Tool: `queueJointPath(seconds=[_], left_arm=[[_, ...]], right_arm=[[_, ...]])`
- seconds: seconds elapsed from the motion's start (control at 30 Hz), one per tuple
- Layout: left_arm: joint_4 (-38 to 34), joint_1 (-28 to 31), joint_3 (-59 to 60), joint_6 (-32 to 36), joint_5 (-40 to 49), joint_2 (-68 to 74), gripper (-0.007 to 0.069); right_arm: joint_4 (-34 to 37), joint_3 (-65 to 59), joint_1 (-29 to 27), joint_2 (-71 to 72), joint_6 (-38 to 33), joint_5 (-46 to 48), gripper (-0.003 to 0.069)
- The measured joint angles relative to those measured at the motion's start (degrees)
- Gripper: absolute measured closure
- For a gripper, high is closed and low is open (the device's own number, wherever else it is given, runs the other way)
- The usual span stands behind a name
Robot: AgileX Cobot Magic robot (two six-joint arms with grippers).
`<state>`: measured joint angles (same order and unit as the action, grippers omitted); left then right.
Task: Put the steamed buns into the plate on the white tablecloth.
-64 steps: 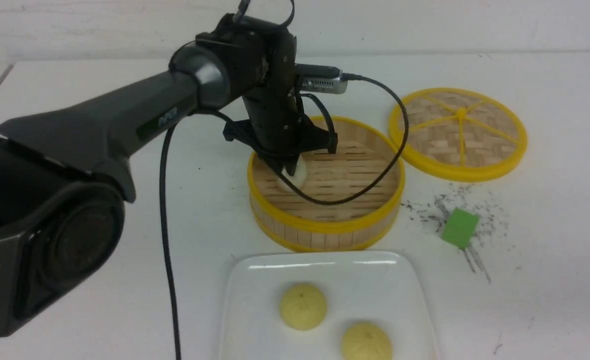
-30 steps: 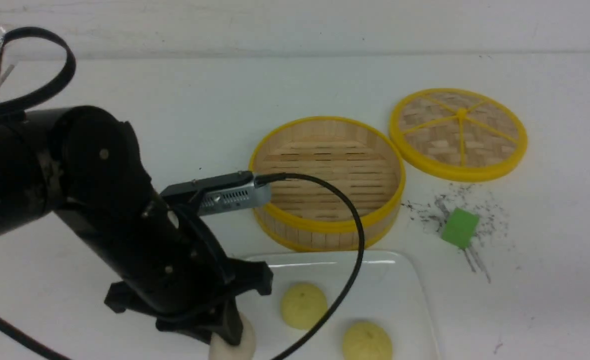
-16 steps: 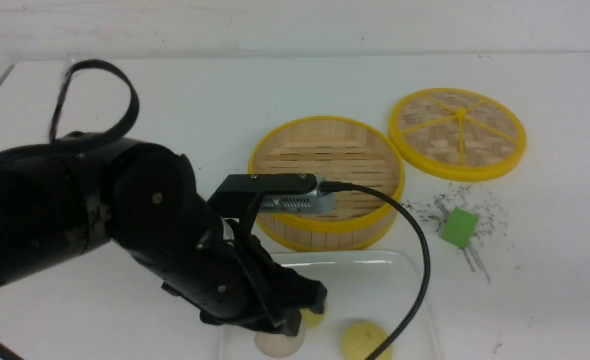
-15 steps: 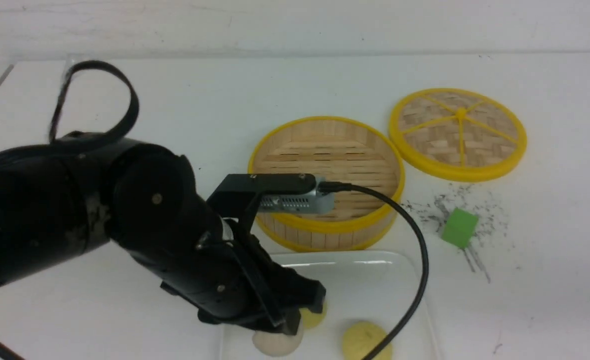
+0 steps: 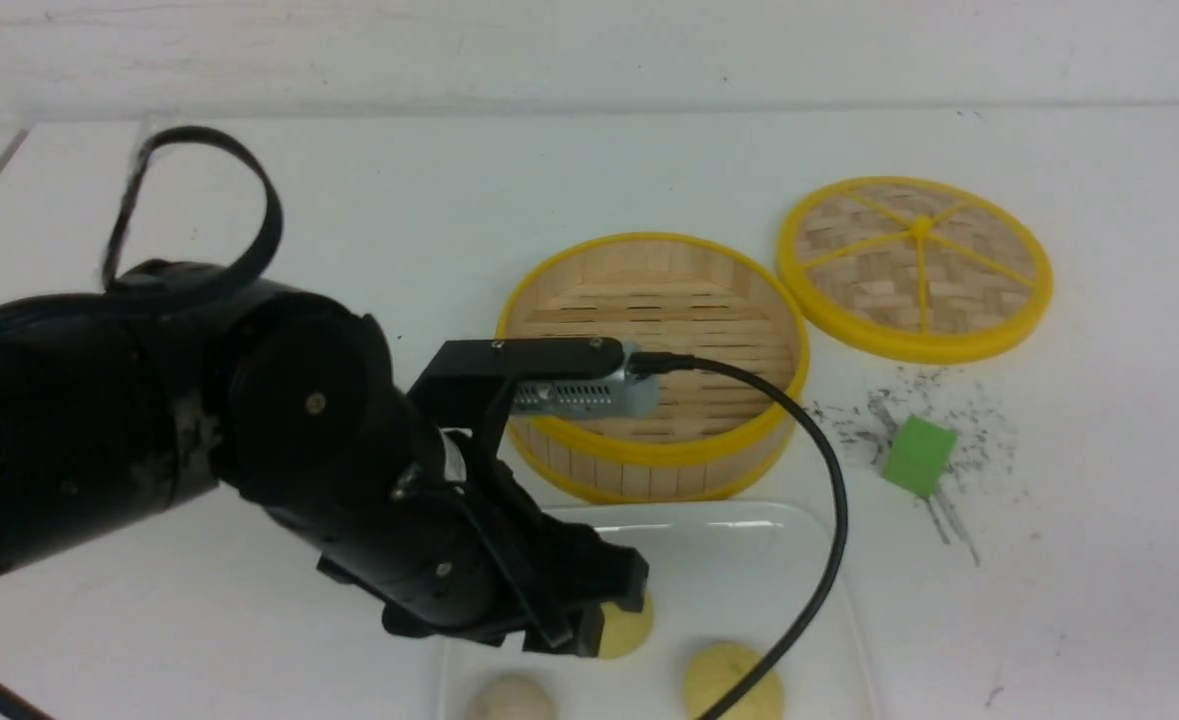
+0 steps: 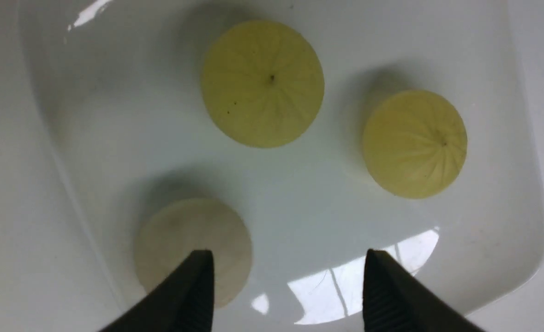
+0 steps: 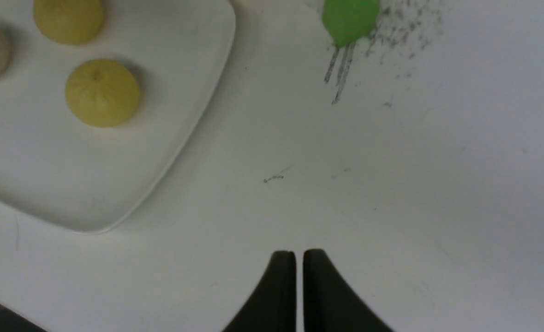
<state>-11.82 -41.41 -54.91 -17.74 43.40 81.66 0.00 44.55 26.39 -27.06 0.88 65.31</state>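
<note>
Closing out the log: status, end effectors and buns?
Left end effector open, empty, above plate. Right end effector shut, over tablecloth. Off-white bun, both yellow buns on plate. Nothing blocking.

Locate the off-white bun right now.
Front view: the off-white bun sits in the white plate, at its near-left corner, left of the rightmost yellow bun and beneath the open left tool.
</note>
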Motion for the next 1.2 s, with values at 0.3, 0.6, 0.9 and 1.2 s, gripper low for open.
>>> queueJointPath(seconds=[0.3, 0.6, 0.9, 1.2], left_arm=[[0.15, 0.0, 0.0, 0.0, -0.51, 0.0, 0.0191], [0.17, 0.0, 0.0, 0.0, -0.46, 0.0, 0.0388], [1.56, 0.0, 0.0, 0.0, -0.03, 0.0, 0.0619], [2.74, 0.0, 0.0, 0.0, -0.03, 0.0, 0.0622]], right_arm=[[-9.02, -0.24, 0.0, 17.53, 10.63, -2.78, 0.0601], [-10.16, -18.78, 0.0, 23.85, 18.59, -24.02, 0.0662], [-9.74, -21.33, 0.0, 22.16, 19.78, -33.38, 0.0674], [-9.74, -21.33, 0.0, 22.11, 19.78, -33.69, 0.0671]])
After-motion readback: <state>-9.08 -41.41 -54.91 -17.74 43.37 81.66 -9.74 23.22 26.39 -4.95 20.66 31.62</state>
